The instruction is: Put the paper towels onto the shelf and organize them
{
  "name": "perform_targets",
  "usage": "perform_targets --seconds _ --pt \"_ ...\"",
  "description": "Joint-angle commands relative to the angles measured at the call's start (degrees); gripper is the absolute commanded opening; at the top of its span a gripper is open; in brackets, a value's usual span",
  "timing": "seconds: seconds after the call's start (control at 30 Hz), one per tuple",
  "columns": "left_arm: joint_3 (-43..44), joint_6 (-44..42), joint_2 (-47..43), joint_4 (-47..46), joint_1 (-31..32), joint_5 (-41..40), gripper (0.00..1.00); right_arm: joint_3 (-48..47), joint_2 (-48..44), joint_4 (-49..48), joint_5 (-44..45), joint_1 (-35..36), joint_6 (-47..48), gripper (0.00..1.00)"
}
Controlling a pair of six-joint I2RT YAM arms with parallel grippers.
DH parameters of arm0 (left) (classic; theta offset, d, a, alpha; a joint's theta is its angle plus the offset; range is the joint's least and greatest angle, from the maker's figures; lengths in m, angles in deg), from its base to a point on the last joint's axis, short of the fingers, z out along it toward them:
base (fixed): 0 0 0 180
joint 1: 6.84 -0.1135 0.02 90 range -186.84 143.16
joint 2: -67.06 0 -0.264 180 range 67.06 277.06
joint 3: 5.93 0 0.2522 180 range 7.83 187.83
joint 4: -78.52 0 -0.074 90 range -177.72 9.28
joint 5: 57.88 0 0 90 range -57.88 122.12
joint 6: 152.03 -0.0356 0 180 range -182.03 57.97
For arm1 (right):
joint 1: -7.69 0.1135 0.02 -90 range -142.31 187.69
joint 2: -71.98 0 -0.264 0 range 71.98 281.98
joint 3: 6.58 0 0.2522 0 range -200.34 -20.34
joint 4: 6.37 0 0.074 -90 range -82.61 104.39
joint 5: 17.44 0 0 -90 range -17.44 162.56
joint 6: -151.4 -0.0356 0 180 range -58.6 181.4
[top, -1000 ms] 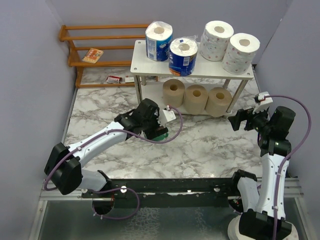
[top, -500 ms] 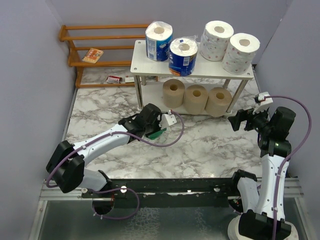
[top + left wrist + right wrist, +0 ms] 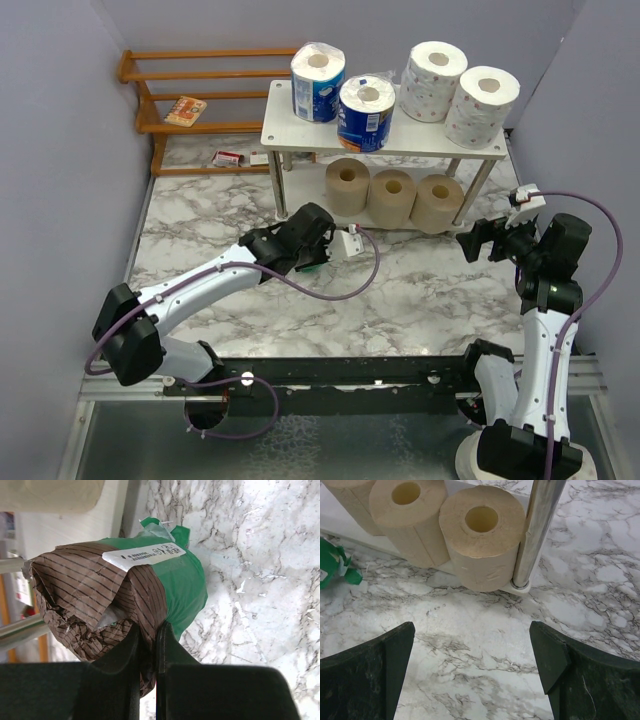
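My left gripper (image 3: 147, 630) is clamped on the crumpled wrapper of the dark brown roll (image 3: 85, 587), just near of the shelf (image 3: 400, 148). Paper tears, so I should lift slowly, aiming left of the tan rolls (image 3: 392, 197). My right gripper (image 3: 475, 645) hangs open.

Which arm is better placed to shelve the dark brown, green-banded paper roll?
Left: the left gripper is shut on the dark brown, green-banded roll; the right gripper hangs open, empty.

Brown pinstriped roll (image 3: 95, 600) with green band — tan rolls (image 3: 480, 545) — grey-veined white marble table (image 3: 470, 630).
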Motion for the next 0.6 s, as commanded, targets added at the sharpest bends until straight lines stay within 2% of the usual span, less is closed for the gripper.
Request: perform_targets --seconds 0.0,0.13,0.2,0.57 --pt "2.73 -7.01 -2.28 0.86 1.2 -8.56 0.0 0.51 -0.21 -0.39 -1.29 -0.38 0.4 1.0" --pt "0.32 -13.58 -1.45 -5.49 1.18 -17.67 0.0 0.58 -0.21 -0.39 -1.29 -0.38 0.41 1.0" --pt "-0.44 -15.64 -0.93 -8.71 1.19 -19.68 0.0 0.52 -0.21 -0.36 -1.25 -0.36 0.4 1.0" --pt "4.32 -15.99 4.72 -16.77 0.32 -19.6 0.0 0.64 -0.55 -0.39 -1.12 -0.37 0.44 1.0"
